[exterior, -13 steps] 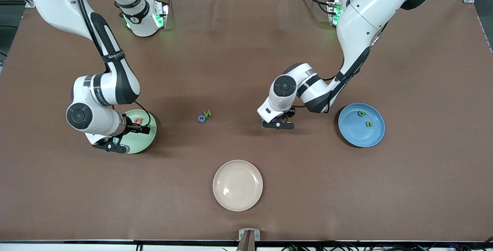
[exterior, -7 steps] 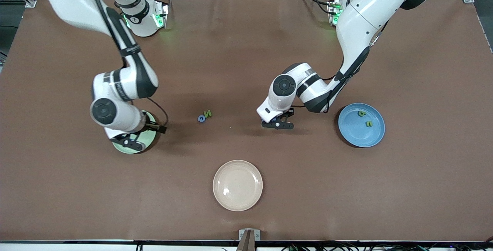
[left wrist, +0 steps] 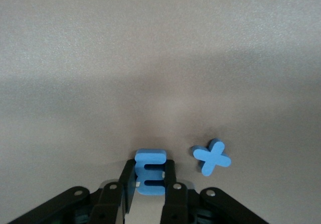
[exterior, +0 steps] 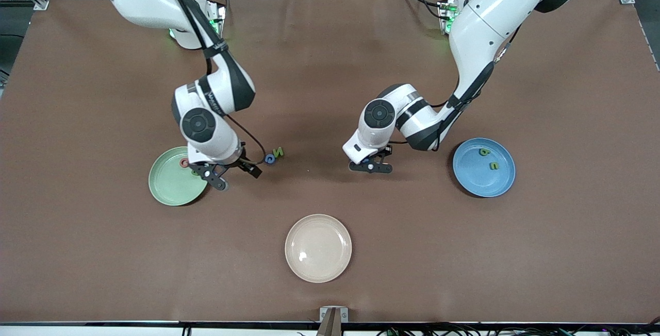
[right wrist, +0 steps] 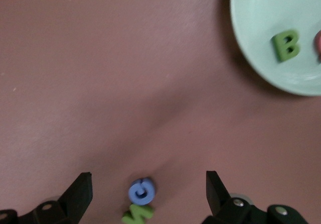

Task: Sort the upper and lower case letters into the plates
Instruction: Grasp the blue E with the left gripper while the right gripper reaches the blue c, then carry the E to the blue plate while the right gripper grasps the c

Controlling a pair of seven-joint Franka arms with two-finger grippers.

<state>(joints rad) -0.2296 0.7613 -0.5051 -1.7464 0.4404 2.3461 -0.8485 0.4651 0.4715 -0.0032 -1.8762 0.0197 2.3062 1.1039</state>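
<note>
Two plates matter here, and we place everything by the cream plate (exterior: 318, 273) in the middle, which takes no part in the sorting.

Toward the right arm's end from the cream plate, and farther from the front camera, lies the mint green plate (exterior: 167, 189). It holds a green B (right wrist: 286, 45) and a red letter (exterior: 184, 163) that we cannot read.

The right gripper (exterior: 237, 177) hangs over the cloth just beside that plate. Its jaws are spread wide and hold nothing.

Close to it, farther from the camera than the cream plate, a small blue rounded letter (exterior: 269, 158) touches a green N (exterior: 278, 152). We judge that closing on one could catch or flick the other.

The left gripper (exterior: 370, 167) is low over the cloth, on the left arm's side of the cream plate. Its jaws are pinched tight on a blue m (left wrist: 150, 171). A blue x (left wrist: 211, 157) lies just beside them, apart from the m, and a sideways lift could knock it away.

Toward the left arm's end lies the blue plate (exterior: 502, 184) with two green letters (exterior: 484, 152) that look lower case.

The m is lower case, so we think it doesn't belong with the B. Dropping it in the handy blue plate would sort it rightly. Carrying it across risks meeting the right arm.
</note>
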